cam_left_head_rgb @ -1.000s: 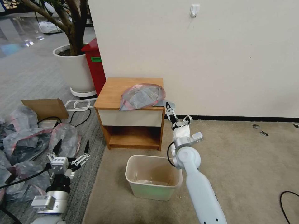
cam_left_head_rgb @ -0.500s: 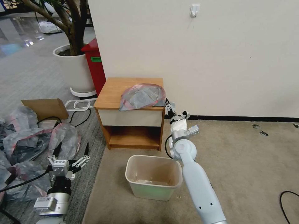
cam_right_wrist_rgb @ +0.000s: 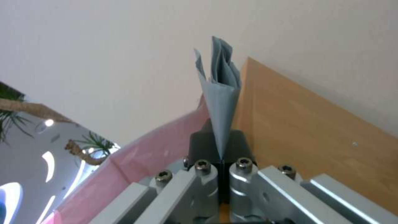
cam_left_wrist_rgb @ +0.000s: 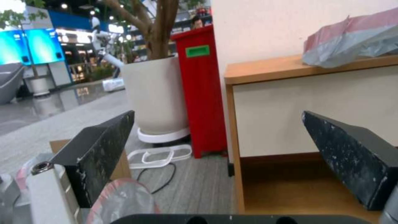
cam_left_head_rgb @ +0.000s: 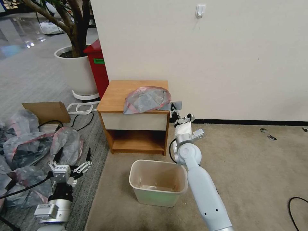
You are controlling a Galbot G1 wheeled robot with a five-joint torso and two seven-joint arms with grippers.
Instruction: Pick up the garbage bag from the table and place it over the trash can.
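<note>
Head view showed the bin (cam_left_head_rgb: 158, 183), a cream plastic box with rounded corners and a rolled rim, standing open on the beige carpet in front of the table (cam_left_head_rgb: 134, 118). Something pale lay on the bin's floor; what it was could not be told. The table was orange-brown wood with a cream drawer front, and its lower shelf was bare. On its top lay the bag (cam_left_head_rgb: 146, 98), thin crinkled grey plastic with a pink band along the rim, humped near the right front corner, one grey corner poking past the table's right edge.

The right gripper (cam_left_head_rgb: 175, 110) was at that edge, beside the table. In the right wrist view its dark jaws were pressed together on a folded, fan-like grey corner of the bag (cam_right_wrist_rgb: 219, 102), the pink band running off beside them and the wood top alongside.

The left gripper (cam_left_head_rgb: 73, 157) hung low over grey carpet, its black fingers (cam_left_wrist_rgb: 99, 149) spread wide and holding nothing. Near it lay a heap of similar grey-and-pink bags (cam_left_head_rgb: 29, 147).
</note>
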